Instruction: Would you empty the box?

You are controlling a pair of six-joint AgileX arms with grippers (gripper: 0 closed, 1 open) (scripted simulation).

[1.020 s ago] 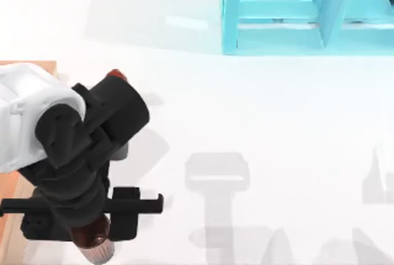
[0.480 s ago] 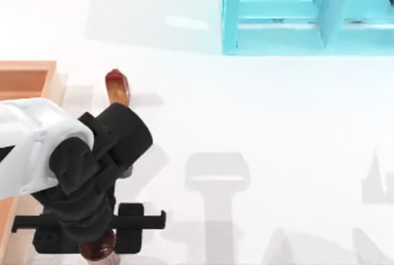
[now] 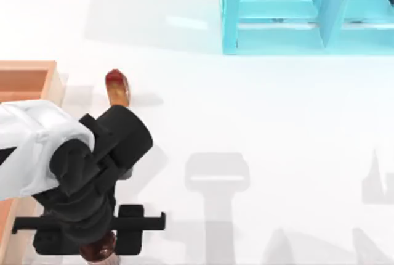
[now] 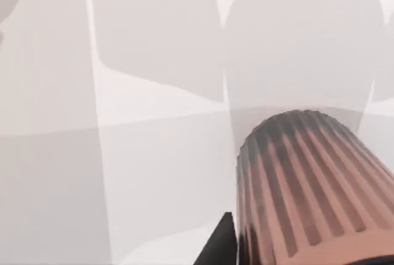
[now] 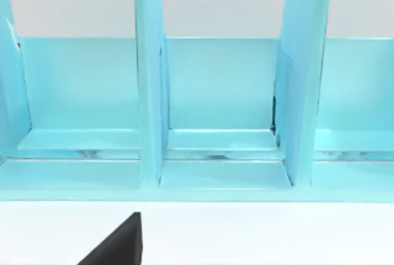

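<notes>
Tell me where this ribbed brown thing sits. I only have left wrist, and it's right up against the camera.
Observer: In the top view, the ribbed brown item is under the left gripper at the bottom left, over the table just right of the box.
Operator: Anything else outside the box?
Observer: Yes. A red-tipped brown item lies on the table, right of the box's upper corner.
Operator: Right arm?
Observer: Its wrist camera faces the turquoise shelf, which stands at the top view's upper right.
</notes>
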